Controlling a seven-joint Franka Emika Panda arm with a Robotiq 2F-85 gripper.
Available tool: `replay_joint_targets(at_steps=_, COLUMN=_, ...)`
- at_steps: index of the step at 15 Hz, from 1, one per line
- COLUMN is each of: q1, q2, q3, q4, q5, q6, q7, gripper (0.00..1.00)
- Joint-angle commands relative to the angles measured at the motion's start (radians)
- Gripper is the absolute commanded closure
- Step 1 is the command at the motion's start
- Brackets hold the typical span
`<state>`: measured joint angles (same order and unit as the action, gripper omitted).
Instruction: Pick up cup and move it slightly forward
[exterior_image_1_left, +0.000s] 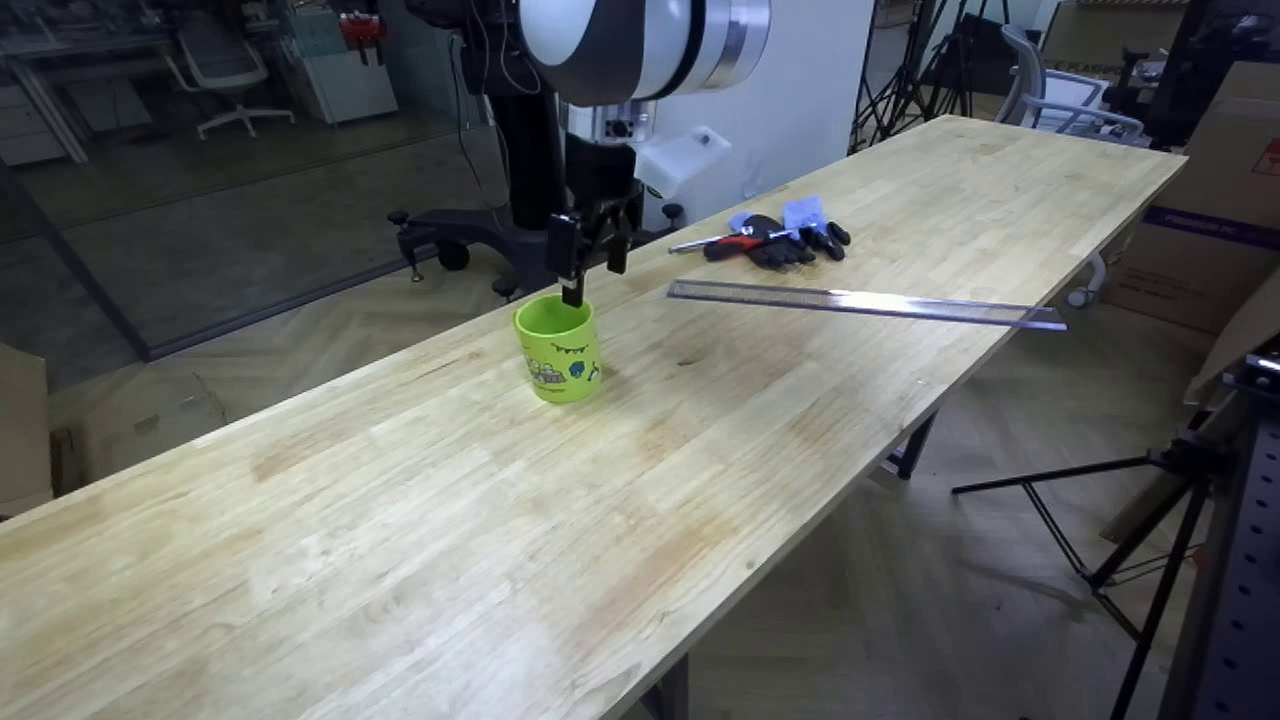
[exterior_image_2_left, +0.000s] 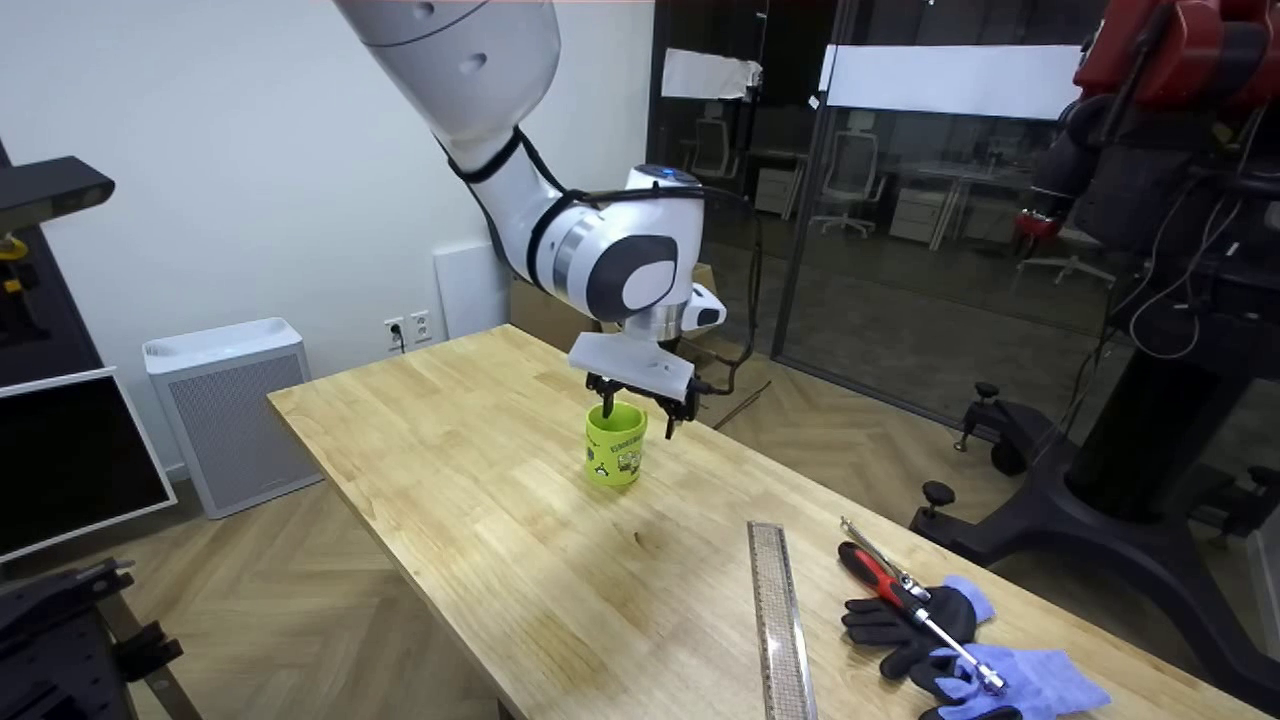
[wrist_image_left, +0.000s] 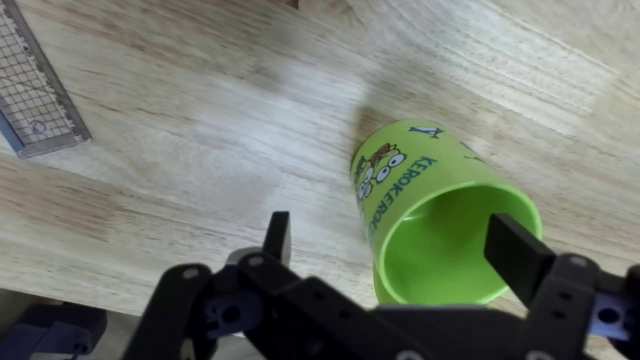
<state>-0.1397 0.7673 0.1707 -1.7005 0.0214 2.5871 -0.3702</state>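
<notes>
The lime-green cup (exterior_image_1_left: 560, 357) stands upright on the wooden table, near its long edge. It has dark printed pictures on its side and shows in both exterior views (exterior_image_2_left: 612, 458). In the wrist view the cup (wrist_image_left: 435, 155) is at the lower right, its mouth facing the camera. My gripper (exterior_image_1_left: 595, 280) is open and points down above the cup; it also shows in an exterior view (exterior_image_2_left: 639, 422). In the wrist view the gripper (wrist_image_left: 389, 227) has its right finger across the cup's mouth and its left finger outside the cup. I cannot tell whether the right fingertip is below the rim.
A clear ruler (exterior_image_1_left: 850, 301) lies on the table (exterior_image_1_left: 430, 560), and also shows in the wrist view (wrist_image_left: 37, 85). Gloves (exterior_image_2_left: 905, 625) with a red-handled tool (exterior_image_2_left: 875, 572) lie near the table edge. A dark wheeled stand (exterior_image_2_left: 1130, 480) is beside the table.
</notes>
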Motion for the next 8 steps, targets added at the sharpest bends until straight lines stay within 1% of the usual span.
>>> replay_joint_targets(at_steps=1, q1=0.024, q2=0.017, q3=-0.022, q4=0.034, q5=0.004, q6=-0.030, q7=0.036, gripper=0.00)
replay_joint_targets(at_steps=8, q1=0.058, q2=0.112, q3=-0.060, q4=0.169, q5=0.008, q6=-0.146, q7=0.105, gripper=0.00)
